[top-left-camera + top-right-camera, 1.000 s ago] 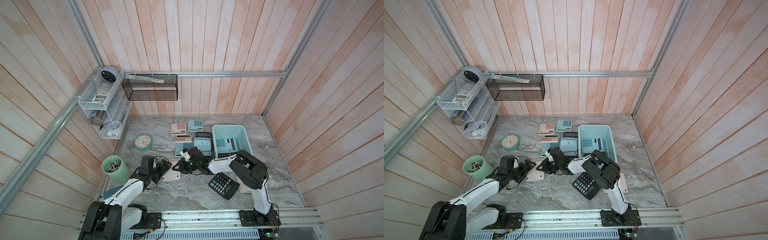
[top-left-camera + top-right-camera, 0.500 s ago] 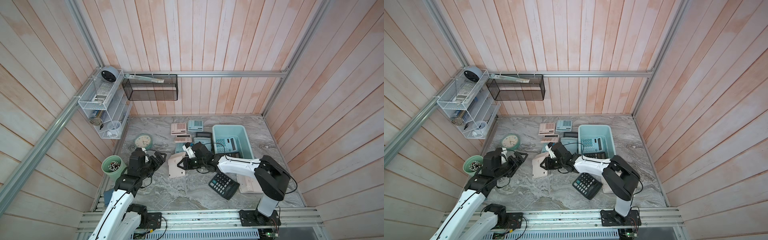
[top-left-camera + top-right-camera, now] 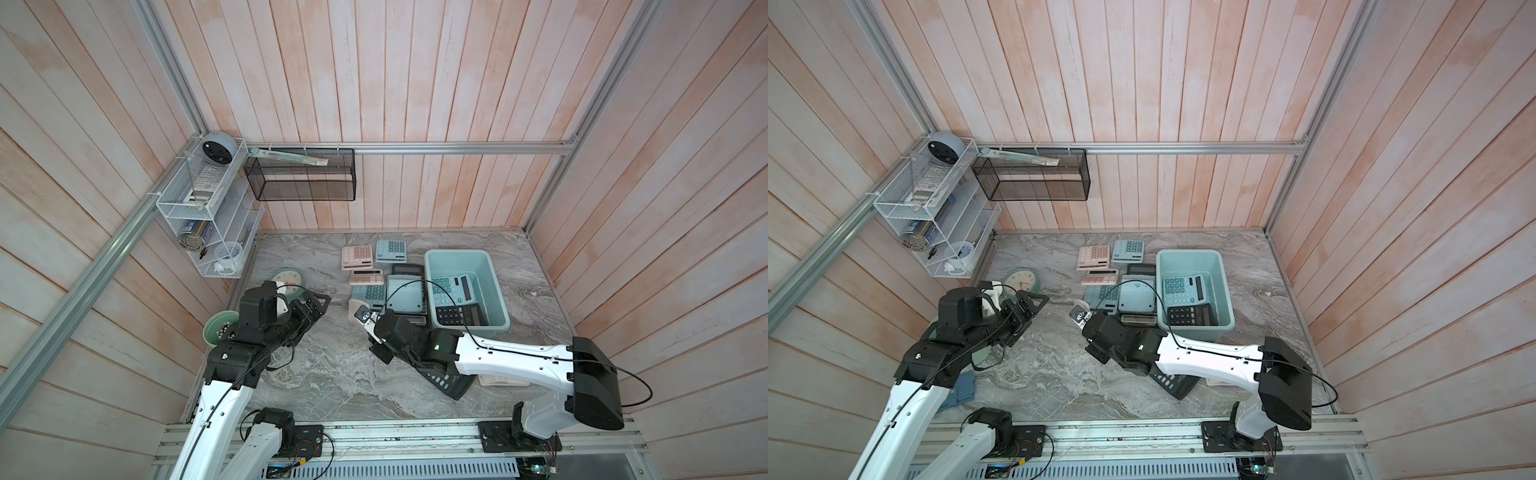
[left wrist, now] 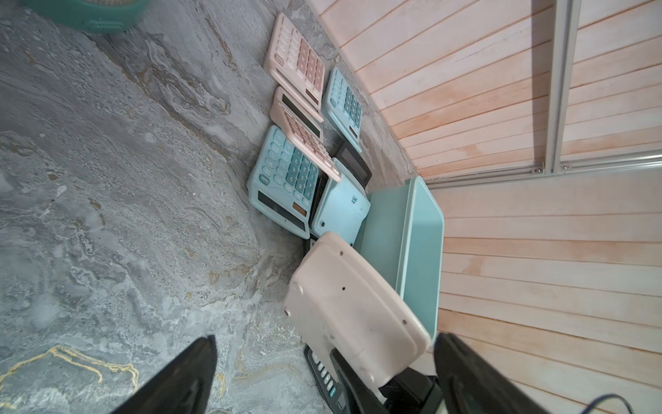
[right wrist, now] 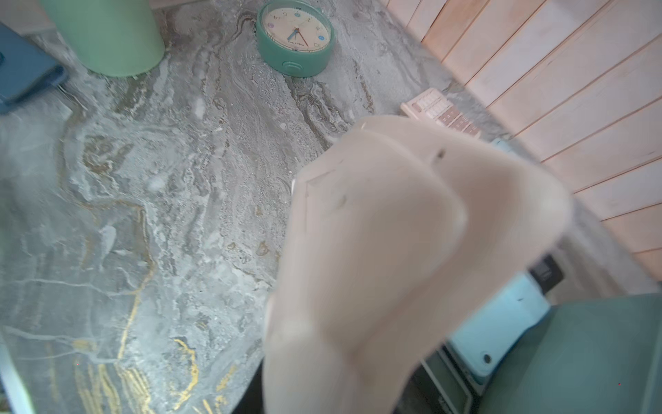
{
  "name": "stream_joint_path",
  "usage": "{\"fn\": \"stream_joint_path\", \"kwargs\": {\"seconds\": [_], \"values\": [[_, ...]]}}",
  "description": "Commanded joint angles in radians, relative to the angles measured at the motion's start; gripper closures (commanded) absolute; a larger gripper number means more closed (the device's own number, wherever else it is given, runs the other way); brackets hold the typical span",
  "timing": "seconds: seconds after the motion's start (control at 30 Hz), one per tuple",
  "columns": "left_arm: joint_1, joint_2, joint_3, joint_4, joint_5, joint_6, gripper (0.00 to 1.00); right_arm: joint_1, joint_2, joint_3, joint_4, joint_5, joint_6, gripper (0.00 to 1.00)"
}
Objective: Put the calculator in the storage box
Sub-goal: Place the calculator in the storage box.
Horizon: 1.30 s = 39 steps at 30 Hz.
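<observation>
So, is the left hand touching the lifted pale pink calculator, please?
Apart: in a top view, bare marble shows between the open left hand and the lifted pale pink calculator.

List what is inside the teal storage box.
Inside the storage box lie a teal calculator and a black calculator. The floor beneath them is covered, so anything underneath cannot be seen.
</observation>
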<state>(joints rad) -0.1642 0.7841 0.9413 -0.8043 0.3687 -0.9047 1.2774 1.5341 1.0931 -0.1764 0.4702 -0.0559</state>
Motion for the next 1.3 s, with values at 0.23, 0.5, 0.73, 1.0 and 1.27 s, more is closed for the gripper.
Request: {"fn": "stream_joint_path", "kwargs": {"seconds": [0.23, 0.5, 0.73, 1.0, 1.27], "values": [[0.006, 0.099, 0.075, -0.137, 0.041, -0.028, 0.00, 0.145, 0.189, -0.064, 0.529, 0.547, -0.701, 1.00], [-0.012, 0.115, 0.052, -0.169, 0.030, -0.080, 0.14, 0.169, 0.356, -0.065, 0.956, 0.624, -1.059, 1.00], [-0.044, 0.129, 0.013, -0.148, 0.032, -0.082, 0.36, 0.173, 0.440, -0.047, 1.208, 0.637, -1.233, 1.00], [-0.051, 0.154, -0.006, -0.123, 0.024, -0.073, 0.44, 0.172, 0.411, -0.045, 1.183, 0.637, -1.203, 1.00], [-0.051, 0.167, -0.018, -0.049, 0.073, -0.082, 0.96, 0.178, 0.395, -0.066, 1.181, 0.640, -1.187, 1.00]]}}
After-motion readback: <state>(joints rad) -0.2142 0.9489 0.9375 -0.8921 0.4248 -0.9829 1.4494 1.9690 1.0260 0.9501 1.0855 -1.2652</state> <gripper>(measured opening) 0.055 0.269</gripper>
